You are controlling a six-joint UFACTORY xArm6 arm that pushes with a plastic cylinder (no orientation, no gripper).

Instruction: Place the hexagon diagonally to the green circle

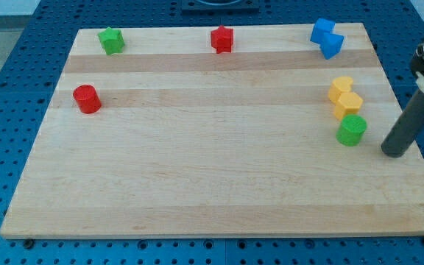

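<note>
The yellow hexagon (349, 104) sits near the board's right edge, touching the green circle (352, 130) just below it. A second yellow block (339, 88), shape unclear, touches the hexagon from the upper left. My tip (395, 152) rests on the board to the right of the green circle and slightly below it, a short gap away and touching no block. The dark rod rises from it toward the view's upper right.
A green star (111, 40) lies at the top left, a red star (221, 39) at the top middle, and two touching blue blocks (327, 38) at the top right. A red circle (87, 99) sits at the left. The wooden board (197, 177) lies on a blue perforated table.
</note>
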